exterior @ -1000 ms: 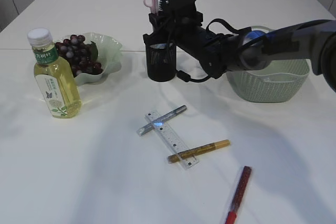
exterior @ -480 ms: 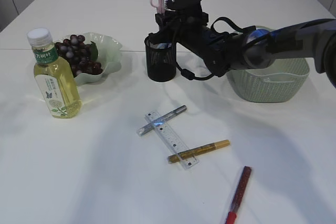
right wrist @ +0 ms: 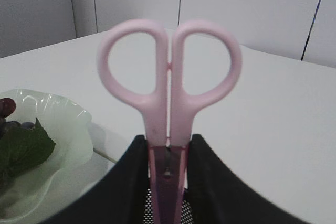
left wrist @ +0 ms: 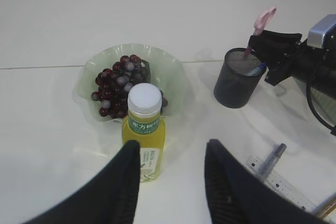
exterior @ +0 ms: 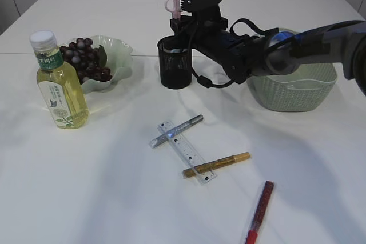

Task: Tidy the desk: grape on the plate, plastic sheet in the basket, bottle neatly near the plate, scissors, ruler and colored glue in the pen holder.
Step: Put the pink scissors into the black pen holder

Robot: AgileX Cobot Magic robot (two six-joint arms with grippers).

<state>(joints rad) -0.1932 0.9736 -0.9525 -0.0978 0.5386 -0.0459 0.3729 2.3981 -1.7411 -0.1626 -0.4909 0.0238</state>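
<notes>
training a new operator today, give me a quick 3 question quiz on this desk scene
1. True or false: the grapes lie on the plate.
2. What does the right gripper hold: A ruler, B scissors, C bottle?
3. Which item lies across the ruler nearest the pen holder?

Key: 1 true. 2 B, the pink scissors. 3 the silver glue pen.

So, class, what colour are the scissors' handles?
Pale pink; the scissors show best in the right wrist view.
</notes>
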